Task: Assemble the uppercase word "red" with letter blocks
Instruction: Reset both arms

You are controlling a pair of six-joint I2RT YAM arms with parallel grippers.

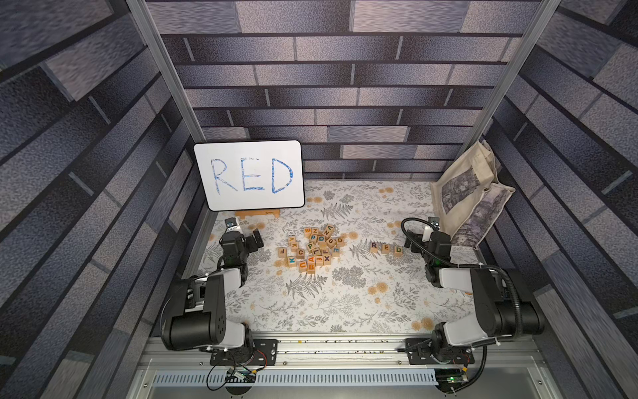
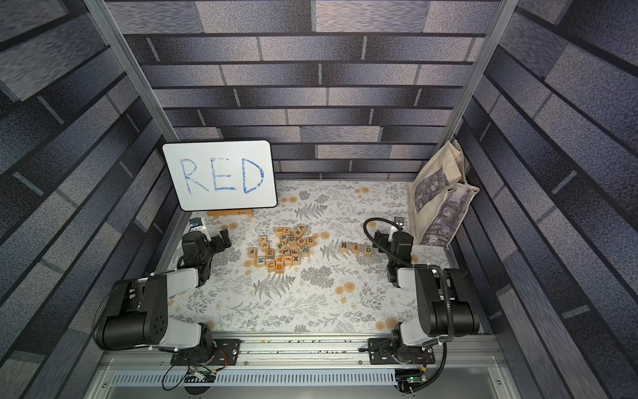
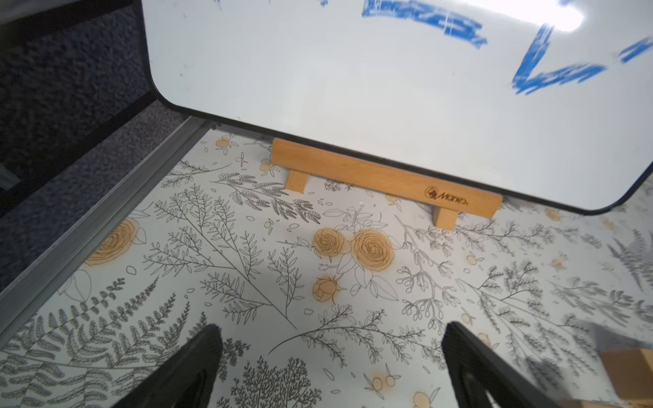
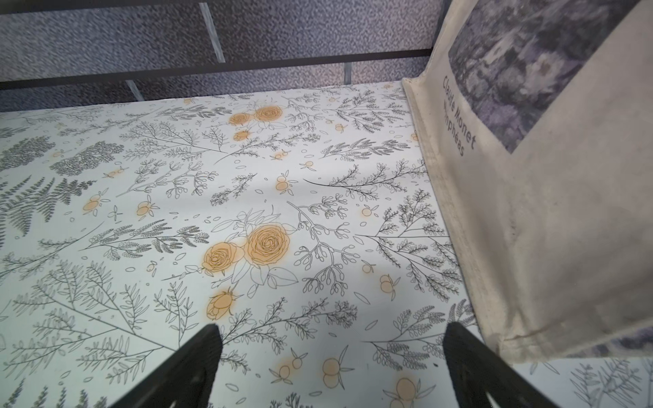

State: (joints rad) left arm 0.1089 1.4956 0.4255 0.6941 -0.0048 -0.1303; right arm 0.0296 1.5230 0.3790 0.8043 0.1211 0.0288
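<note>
I am looking down into a booth whose 3 walls (image 1: 345, 69) are carrying a printed pattern of grey-violet bricks, with aluminium posts (image 1: 162, 69) running up the back corners. The desk (image 1: 345, 304) is wearing a white cloth printed with grey ferns and orange roses.

The 3 letter blocks (image 1: 385, 248) are sitting on the desk as a short row, between the heap (image 1: 312, 250) of spare blocks and the right jaws. The green D (image 1: 398, 250) is lying nearest those jaws, the purple R (image 1: 374, 246) is facing the heap, and the reddish E (image 1: 386, 248) is sitting between them. The row's long axis is running across from the left jaws' side towards the right jaws. Its capitals are reading upright the same way as the writing on the board. The blocks are lying close together, and I cannot tell whether they are touching.

The left jaws are standing wide open and gripping nothing. They are pointing at the whiteboard (image 1: 248, 174) ahead of them, which is showing RED in blue handwriting. It is resting on a wooden stand (image 3: 385, 180) stamped with a logo that is reading roughly "Mane".

The right jaws are also spread wide and empty over bare cloth. A cream tote bag (image 4: 547, 229) is standing just beside one finger, printed "Claude Monet" above a half-legible word ending "phéas".
</note>
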